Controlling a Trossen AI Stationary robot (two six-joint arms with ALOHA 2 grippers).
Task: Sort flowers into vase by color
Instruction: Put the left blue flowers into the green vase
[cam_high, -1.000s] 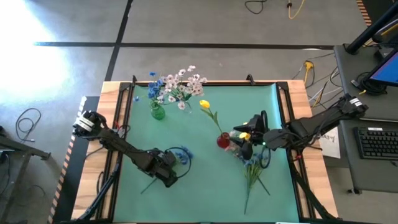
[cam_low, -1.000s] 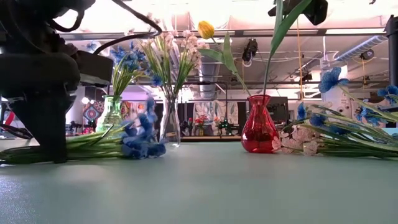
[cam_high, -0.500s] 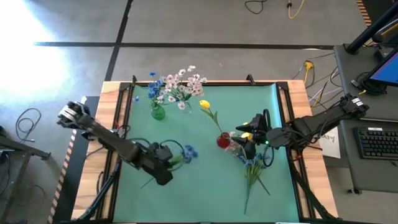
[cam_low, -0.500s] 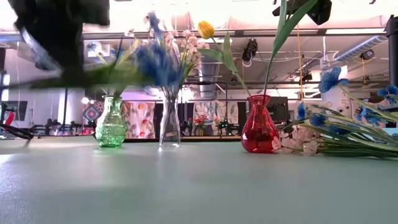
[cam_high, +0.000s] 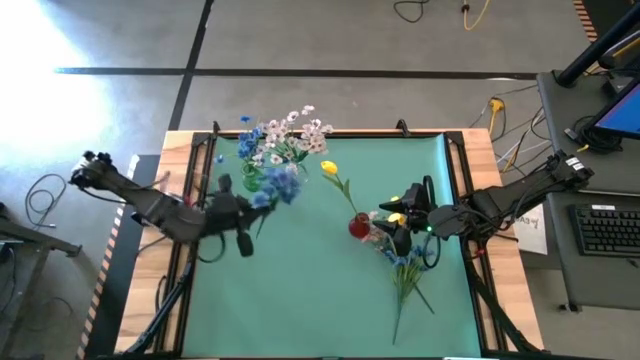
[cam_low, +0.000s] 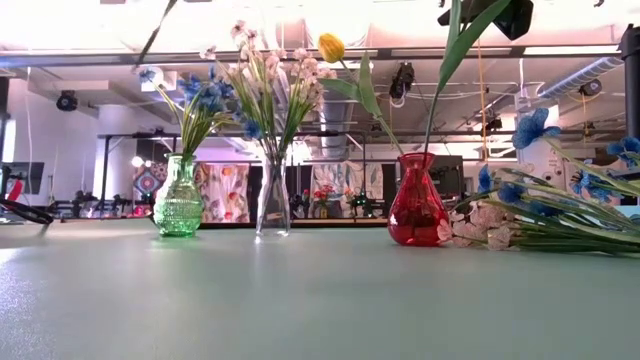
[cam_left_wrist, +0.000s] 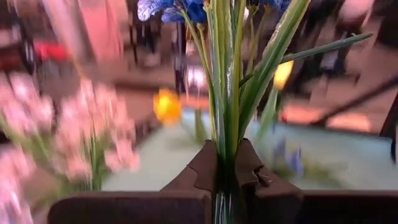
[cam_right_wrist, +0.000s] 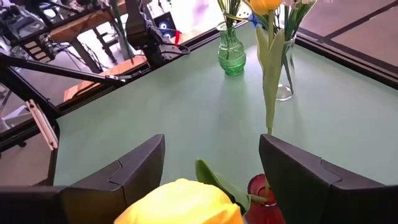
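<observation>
Blue flowers (cam_high: 281, 187) are clamped in the left hand (cam_left_wrist: 226, 163) by the green vase (cam_low: 180, 203); a yellow tulip (cam_low: 331, 47) is stuck in the red vase (cam_low: 417, 214), right hand (cam_right_wrist: 211, 168) wide.

No legible text, labels, brand names, numbers or signs on the mat

Left gripper (cam_high: 243, 203) swung up off the near-left part of the counter (cam_high: 330, 300) and across toward the green vase (cam_high: 253, 181), fingers (cam_left_wrist: 202, 171) now fully clamped on the blue flower stems (cam_left_wrist: 224, 93). Blue blossom cluster (cam_high: 280, 186) lifted from the mat, now raised just beside the green vase. Gone from the low view: the dark arm and the blue stems, except one stalk (cam_low: 158, 32) at the top edge.
</observation>
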